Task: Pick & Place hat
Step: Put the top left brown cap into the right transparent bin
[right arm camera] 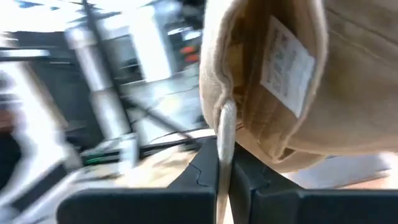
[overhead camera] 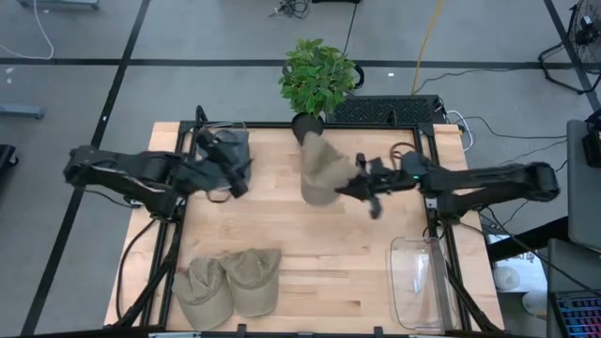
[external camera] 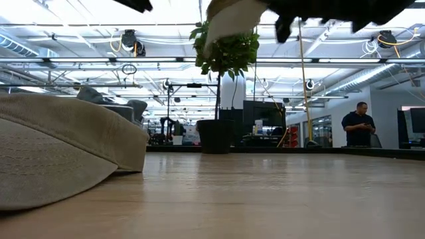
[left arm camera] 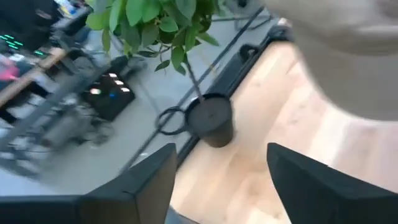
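Note:
My right gripper (overhead camera: pixel 355 184) (right arm camera: pixel 224 177) is shut on a tan hat (overhead camera: pixel 322 169) over the middle of the table, in front of the potted plant. The low view shows this hat (external camera: pixel 232 20) high above the tabletop, and the right wrist view shows its inside with a white label (right arm camera: pixel 285 59). Two more tan hats (overhead camera: pixel 230 282) lie crown-up side by side at the near left; one of them (external camera: pixel 60 149) fills the left of the low view. My left gripper (overhead camera: pixel 239 174) (left arm camera: pixel 221 180) is open above the far left of the table and touches nothing. My right gripper pinches the tan hat's rim edge (right arm camera: pixel 225 134) between its two fingers. The fingers come about level from the table's right. The hat is lifted clear of the table and reaches out beyond the fingertips toward the plant, its open inside facing the wrist.
A potted plant (overhead camera: pixel 315 80) stands at the table's far edge, its black pot (left arm camera: pixel 211 121) right behind the held hat. A clear plastic bin (overhead camera: pixel 423 282) sits at the near right. Something dark grey (overhead camera: pixel 227 147) lies by the left gripper. Bare wood (overhead camera: pixel 319 253) stretches across the middle.

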Robot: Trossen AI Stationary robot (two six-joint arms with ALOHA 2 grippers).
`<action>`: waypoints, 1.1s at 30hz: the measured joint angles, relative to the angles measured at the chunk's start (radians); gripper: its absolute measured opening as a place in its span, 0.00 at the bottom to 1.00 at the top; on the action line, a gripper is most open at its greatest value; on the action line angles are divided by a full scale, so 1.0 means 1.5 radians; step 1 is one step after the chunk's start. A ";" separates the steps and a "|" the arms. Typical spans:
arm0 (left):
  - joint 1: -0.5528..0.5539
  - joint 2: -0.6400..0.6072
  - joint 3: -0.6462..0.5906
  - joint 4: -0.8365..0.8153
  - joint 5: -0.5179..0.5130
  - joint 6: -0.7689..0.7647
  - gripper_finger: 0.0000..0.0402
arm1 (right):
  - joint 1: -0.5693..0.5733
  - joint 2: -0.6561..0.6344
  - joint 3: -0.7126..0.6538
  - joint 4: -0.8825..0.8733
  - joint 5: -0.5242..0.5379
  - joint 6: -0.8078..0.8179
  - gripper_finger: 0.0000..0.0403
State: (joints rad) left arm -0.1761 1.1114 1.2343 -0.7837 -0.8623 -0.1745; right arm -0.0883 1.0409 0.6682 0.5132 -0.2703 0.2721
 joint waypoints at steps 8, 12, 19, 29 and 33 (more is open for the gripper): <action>0.001 -0.089 0.000 0.041 0.036 -0.008 0.71 | 0.122 -0.260 0.000 -0.236 -0.050 0.121 0.00; 0.001 -0.106 0.000 0.071 0.036 0.014 0.70 | 0.205 -0.358 0.015 -0.321 -0.038 0.142 0.00; 0.001 -0.101 0.000 0.108 0.036 0.064 0.69 | 0.331 -0.344 0.204 -0.570 0.166 0.058 0.00; 0.001 -0.085 0.000 0.106 0.036 0.068 0.69 | 0.426 -0.024 0.566 -1.042 0.211 0.165 0.00; 0.001 -0.082 0.000 0.107 0.036 0.067 0.69 | 0.493 0.029 0.589 -1.022 0.163 0.292 0.00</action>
State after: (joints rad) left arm -0.1751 0.9882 1.2339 -0.6233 -0.8089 -0.0735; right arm 0.6507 1.0846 1.5510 -1.0205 -0.0262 0.7097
